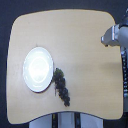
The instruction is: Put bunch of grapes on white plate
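You see the arm (114,36) as boxy pale-grey metal segments; darker shaded joints between them; details too blurred.

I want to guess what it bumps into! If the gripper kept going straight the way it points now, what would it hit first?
The gripper seems to point toward the exterior view's left, across bare table. That line looks free; the white plate and bunch of grapes lie lower in the picture. Height is unclear, and so is whether it is open.

Table (85,60): light wood-look top, smooth, matt w/ faint sheen. Plate (37,69): white, glossy, prob. ceramic or plastic, can't tell which. Grapes (62,87): dark purple-black skins, slightly shiny, bumpy cluster. Gripper (111,37): grey, metal or plastic, dull finish, too blurred for more.
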